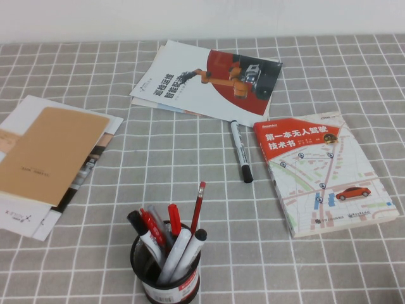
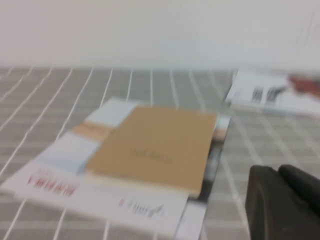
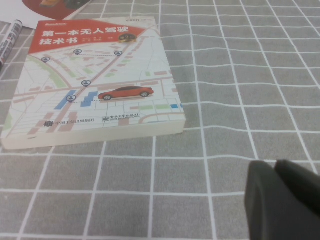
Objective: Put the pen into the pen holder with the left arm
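Observation:
The black mesh pen holder (image 1: 166, 273) stands at the table's near edge, left of centre, with several pens upright in it. Among them is a thick white marker (image 1: 176, 252) with a white top; I cannot make out its lettering. Only a bit of my right arm shows in the high view. My left gripper (image 2: 278, 173) is shut and empty, over the grey checked cloth beside the tan booklet (image 2: 155, 145). My right gripper (image 3: 275, 168) is shut and empty, over the cloth near the map-cover book (image 3: 95, 85).
A white marker with a black cap (image 1: 241, 152) lies on the cloth at centre. The map-cover book (image 1: 323, 171) is to the right, a robot-arm brochure (image 1: 202, 79) at the back, and the tan booklet on papers (image 1: 47, 155) at the left.

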You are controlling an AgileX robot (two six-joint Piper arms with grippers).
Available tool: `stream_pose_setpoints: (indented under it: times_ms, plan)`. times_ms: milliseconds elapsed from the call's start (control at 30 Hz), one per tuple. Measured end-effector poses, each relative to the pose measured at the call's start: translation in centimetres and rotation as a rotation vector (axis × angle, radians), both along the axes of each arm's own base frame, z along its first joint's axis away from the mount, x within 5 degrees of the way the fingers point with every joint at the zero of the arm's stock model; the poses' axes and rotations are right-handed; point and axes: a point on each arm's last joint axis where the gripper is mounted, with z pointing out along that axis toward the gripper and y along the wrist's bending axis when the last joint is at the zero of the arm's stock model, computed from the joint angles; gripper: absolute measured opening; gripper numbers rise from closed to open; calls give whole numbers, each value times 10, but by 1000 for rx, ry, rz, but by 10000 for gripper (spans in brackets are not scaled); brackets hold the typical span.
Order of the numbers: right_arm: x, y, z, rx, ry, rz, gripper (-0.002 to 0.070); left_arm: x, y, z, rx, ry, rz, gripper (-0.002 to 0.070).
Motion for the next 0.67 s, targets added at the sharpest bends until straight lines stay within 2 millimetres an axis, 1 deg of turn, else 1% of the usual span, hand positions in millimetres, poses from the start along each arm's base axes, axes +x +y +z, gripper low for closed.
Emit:
stream_pose_setpoints:
  times_ms: [333,667]
  plan:
    - [0,0,0,0,0,0,-15,-3,3,-17,55,189,45,0]
    - [0,0,0,0,0,0,-15,-4,4,-18,64,203,46,0]
